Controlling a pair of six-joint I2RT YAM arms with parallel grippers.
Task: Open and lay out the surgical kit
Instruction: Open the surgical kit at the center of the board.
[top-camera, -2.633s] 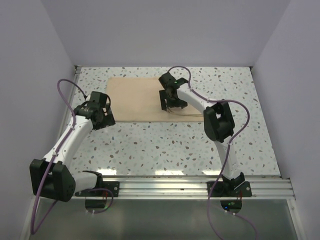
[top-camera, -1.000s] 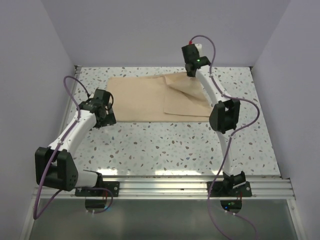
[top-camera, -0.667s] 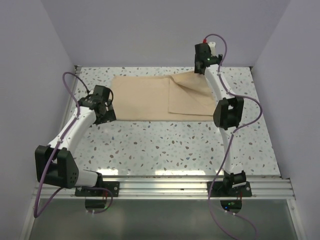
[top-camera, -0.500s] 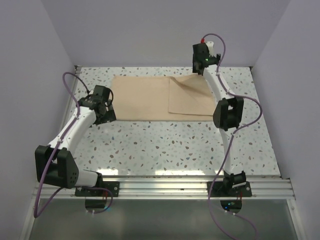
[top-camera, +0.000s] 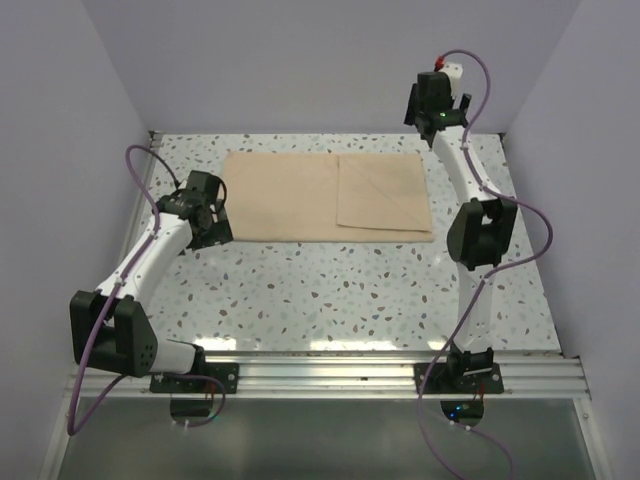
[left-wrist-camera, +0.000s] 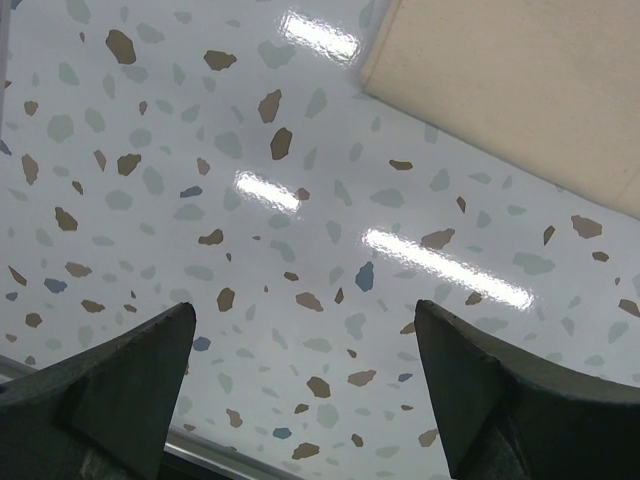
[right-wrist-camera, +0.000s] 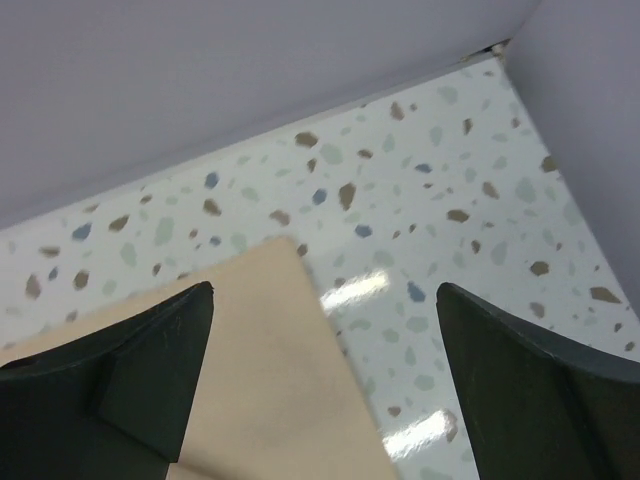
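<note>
The tan cloth wrap (top-camera: 325, 196) lies flat on the speckled table at the back, with a folded layer on its right half (top-camera: 385, 192). Its corner shows in the left wrist view (left-wrist-camera: 520, 90) and in the right wrist view (right-wrist-camera: 250, 380). My left gripper (top-camera: 205, 222) is open and empty just left of the cloth's near left corner. My right gripper (top-camera: 437, 112) is open and empty, raised above the cloth's far right corner near the back wall. The steel tray and the instruments are hidden or out of view.
Lilac walls close in the table at the back (top-camera: 320, 70) and on both sides. The aluminium rail (top-camera: 330, 375) with the arm bases runs along the near edge. Bare speckled tabletop (top-camera: 350, 290) lies between the cloth and the rail.
My right gripper pulled a cloth flap from the middle out to the right, let it go and rose toward the back right corner. The cloth now lies flat. The left arm hardly moved.
</note>
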